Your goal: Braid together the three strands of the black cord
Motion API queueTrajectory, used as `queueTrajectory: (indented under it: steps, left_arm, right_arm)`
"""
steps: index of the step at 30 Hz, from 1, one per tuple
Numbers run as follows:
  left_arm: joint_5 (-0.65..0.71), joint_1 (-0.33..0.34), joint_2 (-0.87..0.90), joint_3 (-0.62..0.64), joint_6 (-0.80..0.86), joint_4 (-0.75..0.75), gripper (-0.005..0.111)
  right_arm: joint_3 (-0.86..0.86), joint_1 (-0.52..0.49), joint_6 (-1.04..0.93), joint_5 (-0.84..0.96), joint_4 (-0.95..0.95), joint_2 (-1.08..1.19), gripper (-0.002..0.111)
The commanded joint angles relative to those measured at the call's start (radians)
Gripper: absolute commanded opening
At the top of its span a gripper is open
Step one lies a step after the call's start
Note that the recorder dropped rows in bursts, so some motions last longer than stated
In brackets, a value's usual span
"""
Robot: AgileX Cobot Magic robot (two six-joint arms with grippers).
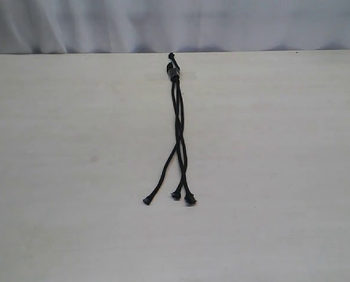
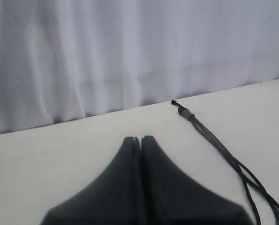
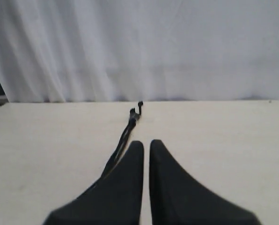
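Left gripper [image 2: 137, 139] pressed closed, right gripper [image 3: 146, 143] nearly closed, both empty. Cord [image 1: 176, 111] barely crossed on table [image 1: 57, 176]; braiding hardly started. Next: open, grab outer strand [image 1: 161, 173].

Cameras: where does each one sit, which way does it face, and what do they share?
Exterior view: off the arms, facing the table and the black cord; no robot parts show.
Left wrist view: behind the left gripper, jaws together, facing the curtain.
Right wrist view: behind the right gripper, jaws nearly together.
All share the cord's bound head.
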Motion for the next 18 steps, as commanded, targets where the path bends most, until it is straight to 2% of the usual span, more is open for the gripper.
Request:
queueTrajectory:
  steps: [1,4,6,8,11,13,18]
  left_arm:
    - [-0.002,0.004,-0.024,0.006,-0.006,0.005,0.0]
    - [-0.002,0.004,-0.024,0.006,-0.006,0.005,0.0]
    - [-0.002,0.004,-0.024,0.006,-0.006,0.005,0.0]
    - [-0.002,0.004,-0.024,0.006,-0.006,0.005,0.0]
    - [-0.007,0.004,-0.026,0.006,-0.006,0.005,0.0]
    - [-0.005,0.004,-0.026,0.006,-0.006,0.005,0.0]
    - [-0.01,0.004,-0.026,0.006,-0.006,0.005,0.0]
  right_arm:
    - [0.008,-0.001,0.003,-0.011,-0.001,-0.102,0.004]
    - [0.014,-0.049,0.003,-0.007,-0.001,-0.155,0.004]
    - [0.025,-0.163,0.003,-0.017,-0.016,-0.199,0.004]
    - [0.061,-0.254,0.011,0.003,-0.126,-0.213,0.004]
    - [0.112,-0.269,0.019,0.06,-0.226,-0.213,0.004]
    - [0.176,-0.269,0.136,0.06,-0.322,-0.213,0.004]
    - [0.258,-0.269,0.22,0.06,-0.363,-0.213,0.004]
